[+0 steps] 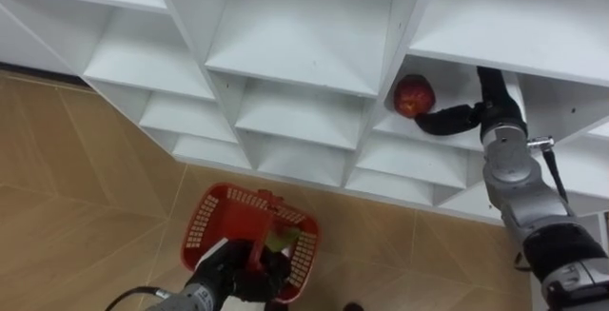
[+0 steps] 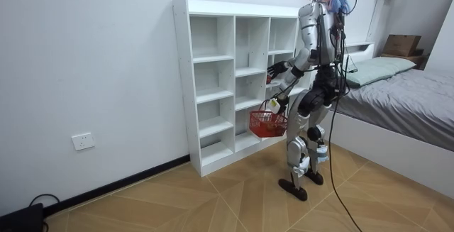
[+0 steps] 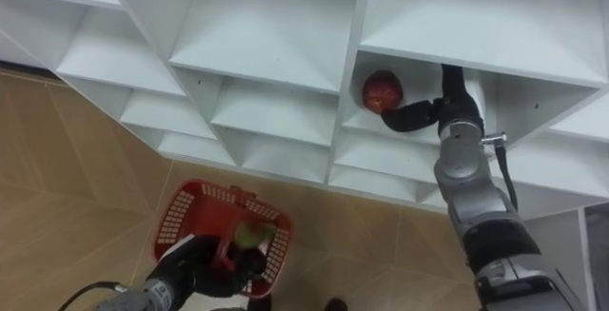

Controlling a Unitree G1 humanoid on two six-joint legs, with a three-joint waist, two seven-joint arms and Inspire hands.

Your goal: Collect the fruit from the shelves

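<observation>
Where the right column of the white, flat-boarded closet opened at chest height, a round, glossy red apple sat at the left edge of one compartment. The right hand was extended into that compartment just beside the apple. Its dark fingers were spread loosely and closed on nothing, one stretched low toward the fruit; whether it touched could not be told. Lower down, the left hand was curled round the handle of a red plastic mesh basket, just above the frame's bottom edge. A pale green fruit lay inside. From the room view, the robot stood upright on the wood-patterned floor, facing the closet, with a grey bed behind it.
</observation>
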